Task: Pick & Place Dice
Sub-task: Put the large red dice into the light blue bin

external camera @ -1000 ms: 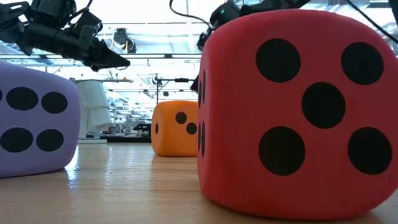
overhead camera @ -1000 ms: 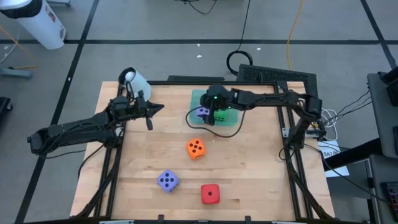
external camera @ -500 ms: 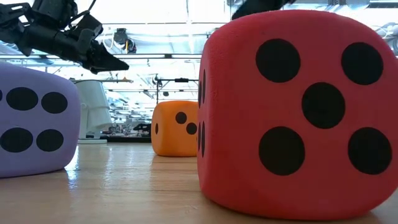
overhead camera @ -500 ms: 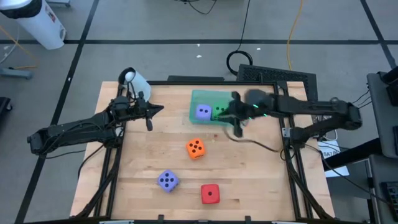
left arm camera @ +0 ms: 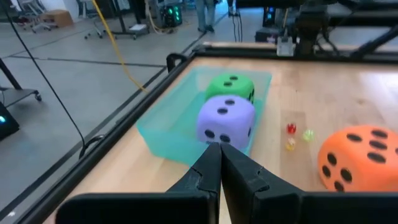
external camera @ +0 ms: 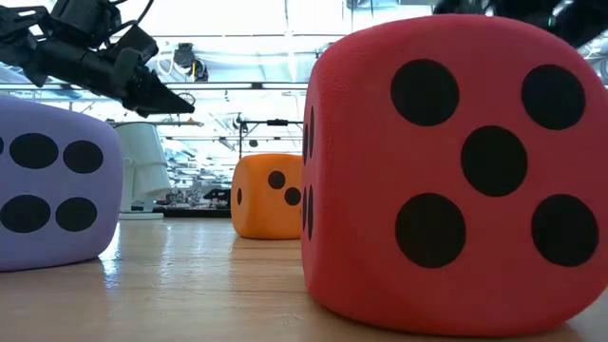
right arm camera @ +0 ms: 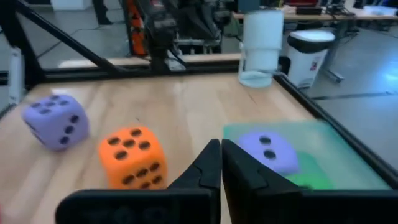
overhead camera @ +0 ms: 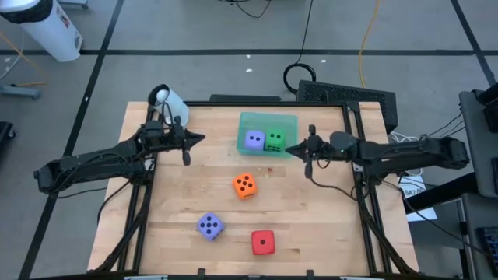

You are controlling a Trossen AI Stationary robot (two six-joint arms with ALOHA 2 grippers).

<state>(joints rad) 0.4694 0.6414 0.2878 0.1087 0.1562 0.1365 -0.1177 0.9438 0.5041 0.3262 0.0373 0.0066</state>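
Five soft foam dice with dark pips are on the table. The green foam die and one lavender foam die sit side by side, touching or nearly so, inside the flat translucent teal tray at the far middle of the light wooden table. In the left wrist view the lavender die shows two pips on top, the green die behind it.

The orange foam die stands on bare wood near the table's centre, just in front of the tray and clear of it. The second lavender foam die sits toward the near edge, left of centre. The red foam die is beside it to the right, near the front edge, apart from it. In the low view the red die fills the foreground with five pips facing the camera; the orange die shows farther back between the two near dice.

Right gripper: fingers pressed together, holding nothing, just beside the tray's right edge and above the table, arm reaching in from the right. No die touches it.

Left gripper: fingers pressed together, empty, raised over the left part of the table, pointing toward the tray and well apart from it.

A white cylindrical container stands at the far left corner of the table.
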